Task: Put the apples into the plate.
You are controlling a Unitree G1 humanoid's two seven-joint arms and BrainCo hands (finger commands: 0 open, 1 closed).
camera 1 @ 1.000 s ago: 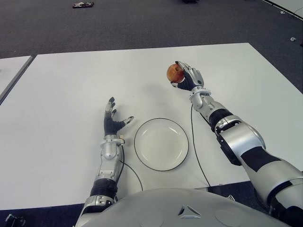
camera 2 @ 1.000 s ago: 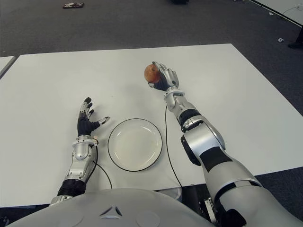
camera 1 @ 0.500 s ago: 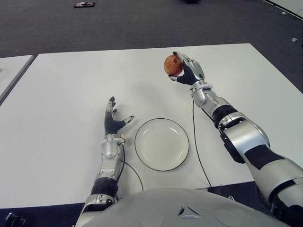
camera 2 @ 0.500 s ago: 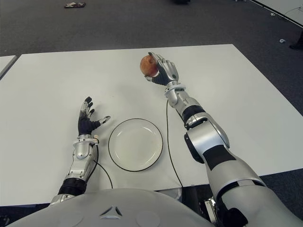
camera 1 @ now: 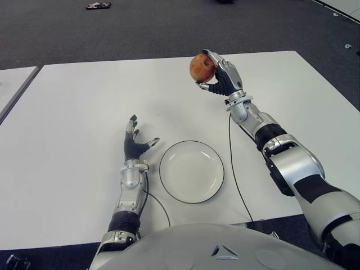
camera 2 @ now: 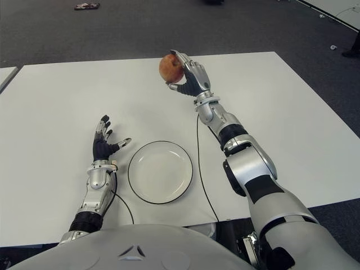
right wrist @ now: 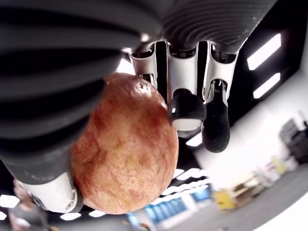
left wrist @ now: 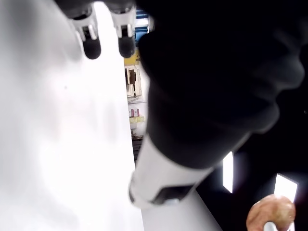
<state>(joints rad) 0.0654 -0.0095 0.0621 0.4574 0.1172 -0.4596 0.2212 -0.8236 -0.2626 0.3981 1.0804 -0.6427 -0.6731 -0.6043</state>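
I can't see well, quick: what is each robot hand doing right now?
Left hand: open, fingers spread, holding nothing, left of the plate.
Right hand: closed on the apple, raised above the table.

A large white table (camera 1: pixel 73 112) fills most of the frame, and its surface is smooth and bright. At the left edge of the frame there is a second white table (camera 1: pixel 14 84), separated from the first by a narrow dark gap. Behind both tables, across the top of the frame, the floor is a dark grey carpet (camera 1: pixel 169 25). A small dark object (camera 1: pixel 98 5) lies on the carpet in the upper left; what it is cannot be told. In the upper right corner a pale surface (camera 1: pixel 343 7) is visible. In the right wrist view, long bright ceiling lights (right wrist: pixel 263 52) show against a dark ceiling.
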